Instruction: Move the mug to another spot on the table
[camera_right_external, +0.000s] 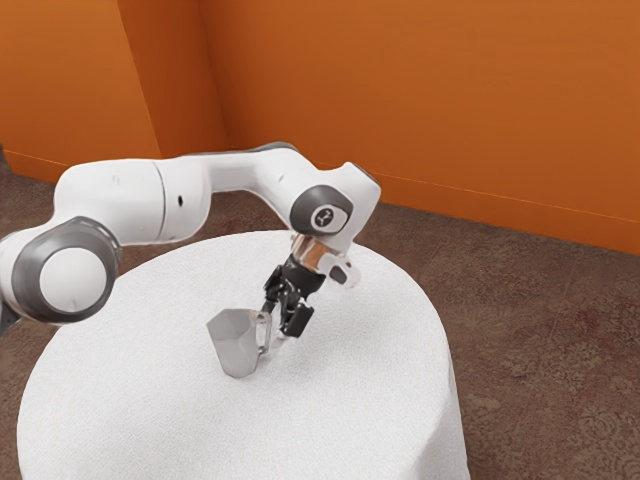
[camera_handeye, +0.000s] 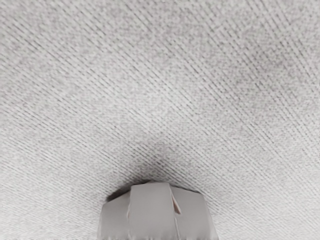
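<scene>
Reaching in from the left edge of the exterior view, the white arm (camera_right_external: 190, 195) crossed above the round table (camera_right_external: 390, 400) and bent down at its grey wrist joint (camera_right_external: 325, 212) near the middle of the frame. The table, draped in a white cloth, took up the lower half of that view. Below the wrist joint the black gripper (camera_right_external: 282, 320) pointed down and toward the lower left, ending just beside the mug (camera_right_external: 235, 345).

The mug was pale grey and wider at its rim than at its base. It sat slightly left of the frame's centre and below it, over the middle part of the tabletop, well away from the cloth's edge. Its handle (camera_right_external: 263, 335) faced the exterior view's right, toward the gripper, and the gripper's end was right at that handle. Whether the gripper had closed on the handle or only stood against it could not be told, since the black parts and the grey handle overlapped there. Whether the mug's base touched the cloth or hung just above it could not be told either.

In the wrist view the mug appeared as a grey faceted shape at the lower middle of the frame, close under the hand. A dark shadow (camera_handeye: 145, 167) lay on the woven cloth just beyond it.

Behind the table, orange walls (camera_right_external: 450, 90) stood across the upper part of the exterior view, and a brown patterned floor (camera_right_external: 540, 330) lay at the right.
</scene>
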